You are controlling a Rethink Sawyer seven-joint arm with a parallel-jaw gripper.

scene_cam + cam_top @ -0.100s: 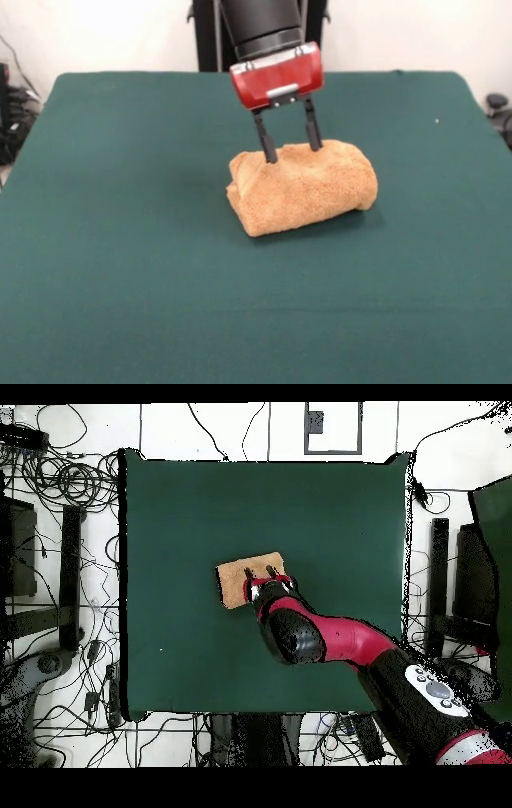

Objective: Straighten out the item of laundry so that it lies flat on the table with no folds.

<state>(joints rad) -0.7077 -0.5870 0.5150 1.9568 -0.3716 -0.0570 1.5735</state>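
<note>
The table (120,264) spreads wide under its dark green cloth, and nearly all of it lies bare. Around it, seen from overhead, the floor is strewn with black cables (60,479).

The arm (340,639), red and black, reaches in over the table and ends in a red block above the towel.

The towel (308,196) sits near the middle of the table, a little toward the robot's side. It is an orange-tan bundle, folded over on itself into a thick, rounded lump, not flat. From overhead it shows as a small tan rectangle, partly covered by the arm's end.

The gripper (290,148) stands at the towel's upper edge with its two dark fingers (265,140) pointing down and spread apart, a clear gap between them. Their tips hover above the top of the bundle without pinching any cloth.
</note>
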